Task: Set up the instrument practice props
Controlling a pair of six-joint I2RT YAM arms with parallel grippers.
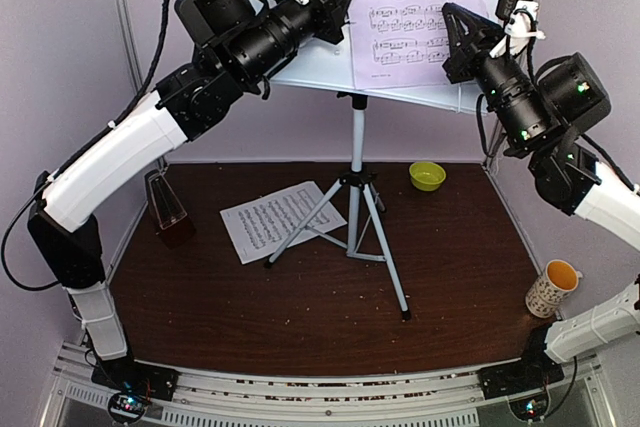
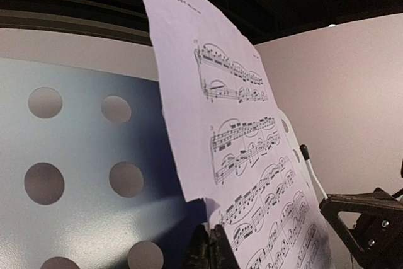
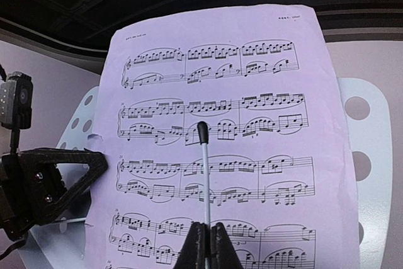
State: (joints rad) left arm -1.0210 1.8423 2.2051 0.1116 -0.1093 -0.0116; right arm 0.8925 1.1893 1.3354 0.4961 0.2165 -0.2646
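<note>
Lavender sheet (image 2: 252, 155), edge pinched in left end effector (image 2: 211, 247)

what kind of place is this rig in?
Likely a lab robot cell staged as a music practice corner: plain pale walls box in a dark table with an aluminium rail at its near edge, and a music stand holds a lavender music sheet.
</note>
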